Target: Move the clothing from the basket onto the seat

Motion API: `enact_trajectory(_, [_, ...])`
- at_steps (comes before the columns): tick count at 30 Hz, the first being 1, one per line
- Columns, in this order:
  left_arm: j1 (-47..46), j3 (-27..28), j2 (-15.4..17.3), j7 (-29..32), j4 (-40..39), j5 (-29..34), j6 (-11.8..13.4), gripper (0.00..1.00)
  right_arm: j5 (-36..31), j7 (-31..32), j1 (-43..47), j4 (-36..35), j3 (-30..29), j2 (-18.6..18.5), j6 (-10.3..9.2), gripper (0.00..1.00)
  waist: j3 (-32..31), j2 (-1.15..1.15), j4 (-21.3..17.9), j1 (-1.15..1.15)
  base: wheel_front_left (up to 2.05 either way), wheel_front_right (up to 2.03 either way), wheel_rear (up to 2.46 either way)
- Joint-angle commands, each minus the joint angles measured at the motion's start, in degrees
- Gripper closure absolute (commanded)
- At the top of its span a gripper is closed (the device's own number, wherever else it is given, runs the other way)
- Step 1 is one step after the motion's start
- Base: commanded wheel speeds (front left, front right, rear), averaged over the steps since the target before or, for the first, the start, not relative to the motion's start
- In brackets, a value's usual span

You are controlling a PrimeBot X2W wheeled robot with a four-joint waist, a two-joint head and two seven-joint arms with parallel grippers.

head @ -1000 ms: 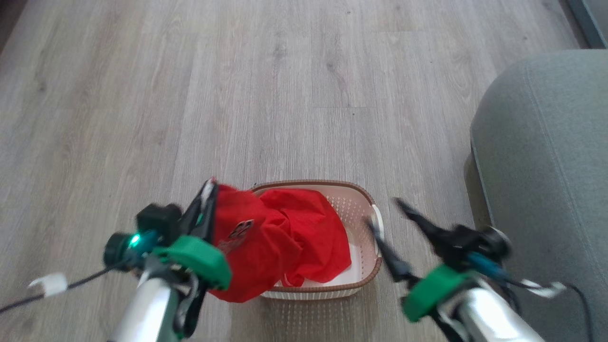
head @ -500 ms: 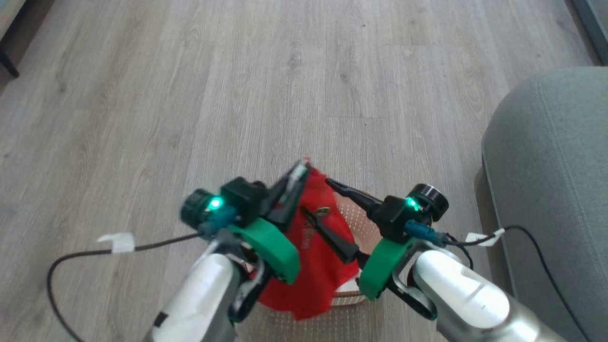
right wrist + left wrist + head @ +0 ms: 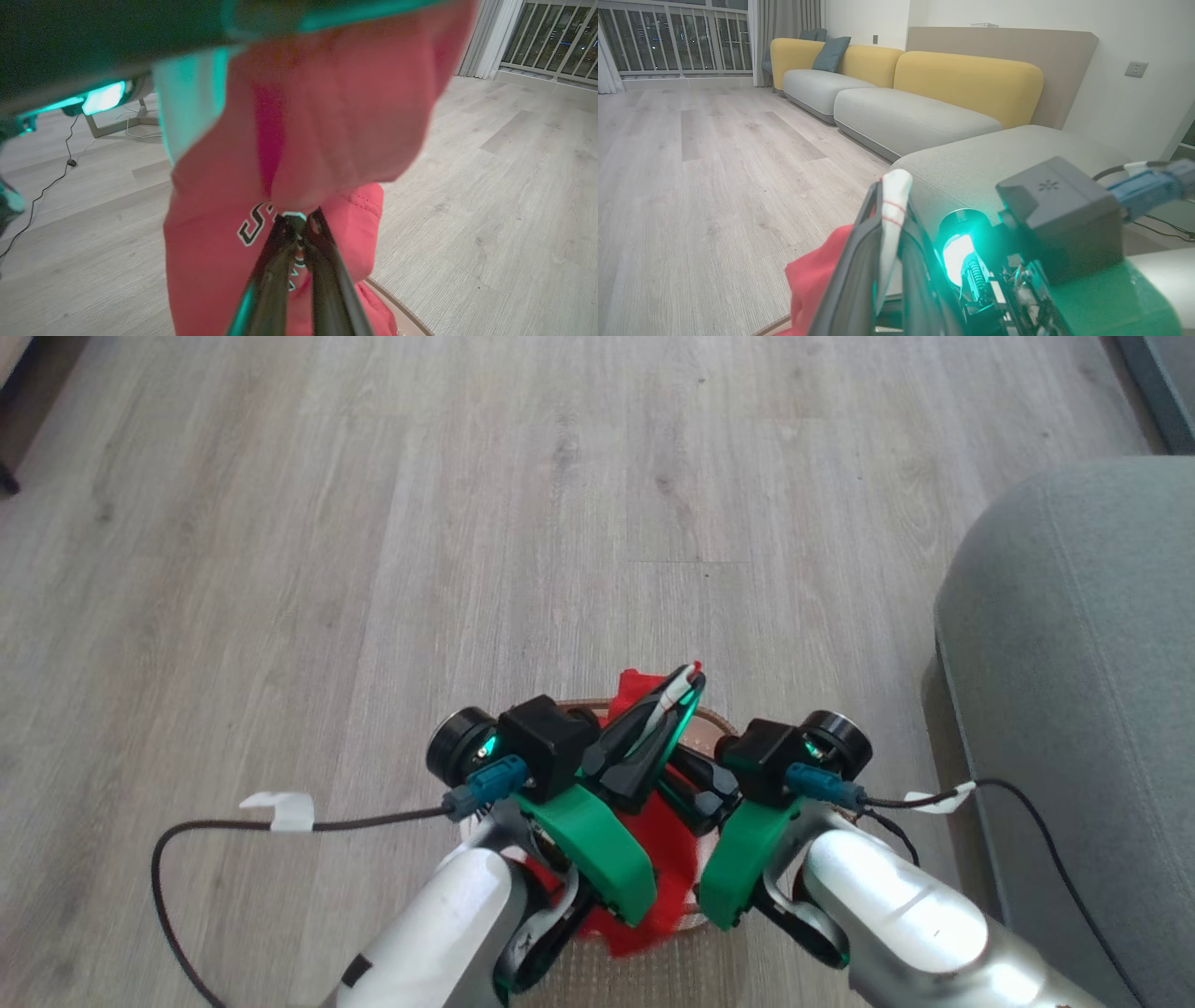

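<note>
Jersey (image 3: 674, 845), bright red, hangs bunched above the basket (image 3: 717, 719), held up by both grippers. The left gripper (image 3: 689, 679) is clamped on a fold of the jersey's white trim, with its tips over the basket's far rim. The right gripper (image 3: 295, 219), toward the basket's right side, is pinched together on red fabric beside the white lettering. The lower folds trail toward the basket's near rim. The grey-green seat (image 3: 1074, 663) stands right of the basket, apart from it, on the wooden floor (image 3: 373, 523).
</note>
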Motion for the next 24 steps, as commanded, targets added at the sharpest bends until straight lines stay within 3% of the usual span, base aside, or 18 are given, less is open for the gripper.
enact_trajectory(1, [-2.9, 1.9, -0.3, 0.1, -1.5, -0.3, 0.5, 1.00, 0.7, -0.4, -2.1, -2.2, -0.6, 0.3, -0.02, 1.00, 0.1, 0.00, -0.4, 0.00, 0.00, 0.00, 0.00])
enact_trajectory(5, [-2.8, 2.3, -0.1, -0.3, -0.6, -0.5, 1.1, 1.00, 1.1, -0.4, -1.7, -3.2, -1.5, -0.7, -0.02, 1.00, 0.2, 0.00, -1.4, 0.00, 0.00, 0.00, 0.00])
enact_trajectory(6, [-2.8, 2.5, 0.0, -0.5, -0.4, -0.4, 1.4, 0.94, 1.0, -0.4, -1.7, -3.4, -1.8, -0.9, -0.02, 1.00, 0.3, 0.00, -1.7, 0.00, 0.00, 0.00, 0.00])
enact_trajectory(8, [-2.9, 2.8, 0.2, -1.0, 0.1, -0.1, 1.9, 0.47, 1.0, -0.4, -1.5, -3.8, -2.3, -1.4, -0.02, 1.00, 0.5, 0.00, -2.3, 0.00, 0.00, 0.00, 0.00])
enact_trajectory(9, [-2.9, 3.0, 0.3, -1.2, 0.4, -0.1, 2.1, 0.00, 1.0, -0.4, -1.4, -3.9, -2.7, -1.7, -0.02, 1.00, 0.6, 0.00, -2.6, 0.00, 0.00, 0.00, 0.00])
enact_trajectory(15, [-3.0, 3.4, 1.1, -3.1, 2.1, 0.9, 2.9, 0.00, 0.5, -0.4, -1.2, -4.5, -5.0, -3.6, -0.02, 1.00, 1.8, 0.00, -5.8, 0.00, 0.00, 0.00, 0.00])
enact_trajectory(24, [-2.3, 2.1, 1.5, -6.7, 4.8, 2.2, 2.4, 0.00, -0.8, -0.4, -0.8, -5.8, -9.2, -6.7, -0.02, 1.00, 3.6, 0.00, -13.9, 0.00, 0.00, 0.00, 0.00])
